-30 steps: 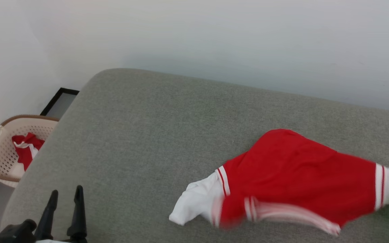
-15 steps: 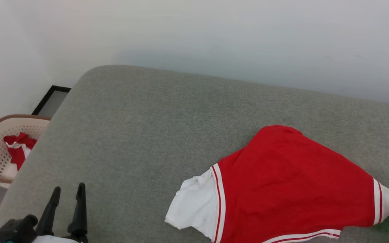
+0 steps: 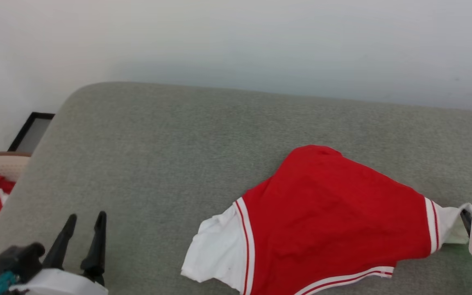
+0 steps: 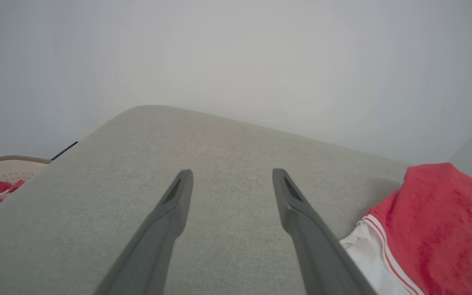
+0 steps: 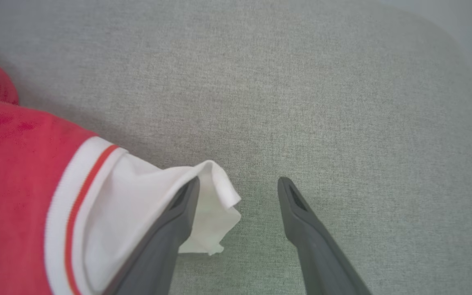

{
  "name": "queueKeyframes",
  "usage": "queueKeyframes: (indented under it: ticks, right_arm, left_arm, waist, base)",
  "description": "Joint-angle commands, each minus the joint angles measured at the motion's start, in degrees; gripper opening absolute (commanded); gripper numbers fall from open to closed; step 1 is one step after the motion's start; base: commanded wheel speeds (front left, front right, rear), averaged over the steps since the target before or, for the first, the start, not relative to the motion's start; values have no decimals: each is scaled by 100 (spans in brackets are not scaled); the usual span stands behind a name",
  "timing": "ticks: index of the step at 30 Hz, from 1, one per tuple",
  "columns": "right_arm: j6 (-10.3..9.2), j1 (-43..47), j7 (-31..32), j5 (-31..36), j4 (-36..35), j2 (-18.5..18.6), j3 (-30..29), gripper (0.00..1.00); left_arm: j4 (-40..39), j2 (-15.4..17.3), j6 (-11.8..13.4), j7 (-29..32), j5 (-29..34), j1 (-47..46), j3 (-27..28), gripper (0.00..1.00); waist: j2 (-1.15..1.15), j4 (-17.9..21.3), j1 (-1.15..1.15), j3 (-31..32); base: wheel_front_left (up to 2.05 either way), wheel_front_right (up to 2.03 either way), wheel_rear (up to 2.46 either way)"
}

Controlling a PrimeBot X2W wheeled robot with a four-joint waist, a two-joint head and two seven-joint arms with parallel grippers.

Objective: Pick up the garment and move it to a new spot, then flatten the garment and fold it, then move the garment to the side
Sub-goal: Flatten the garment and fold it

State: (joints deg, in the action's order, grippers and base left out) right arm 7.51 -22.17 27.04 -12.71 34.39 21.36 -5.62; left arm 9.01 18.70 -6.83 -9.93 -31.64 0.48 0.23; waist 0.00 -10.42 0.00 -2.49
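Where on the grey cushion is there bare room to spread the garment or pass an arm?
Free: the wide stretch of cushion between the left end effector and the garment, and the band behind the garment up to the wall. Crowded: the near right, where the garment spreads and its white end reaches the open right end effector.

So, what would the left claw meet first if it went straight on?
Nothing stands in its line: the left claw points across the grey fabric cushion toward the pale wall. The red-and-white jersey garment lies off to its right. Height above the cushion is unclear.
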Motion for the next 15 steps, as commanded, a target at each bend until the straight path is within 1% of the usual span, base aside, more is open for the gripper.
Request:
queueKeyframes:
  ticks: [1,7,12,13,15]
  right_arm:
    - [-4,-66,43,-97,-193,59,46,100]
    - [-4,172,-127,-320,-1066,-24,-103,100]
    - [-4,459,-526,-284,-1854,-335,-305,100]
    - [-4,459,-526,-284,-1854,-335,-305,100]
    - [-4,582,-694,-232,-2149,-509,-369,100]
  left_arm:
    - [-122,80,-33,164,-129,-98,-66,100]
    - [-607,469,-63,1177,-604,-344,-354,100]
    - [-925,754,-57,2367,-1230,-660,-480,100]
    - [-925,754,-57,2367,-1230,-660,-480,100]
    - [-1013,842,3,2846,-1476,-813,-498,100]
  waist:
    - [0,168,0,-47]
    - [0,448,0,-120]
    - [0,690,0,-210]
    - [0,690,0,-210]
    - [0,781,0,-246]
  base:
    - [0,0,0]
    - [0,0,0]
    - [0,0,0]
    - [0,0,0]
    - [0,0,0]
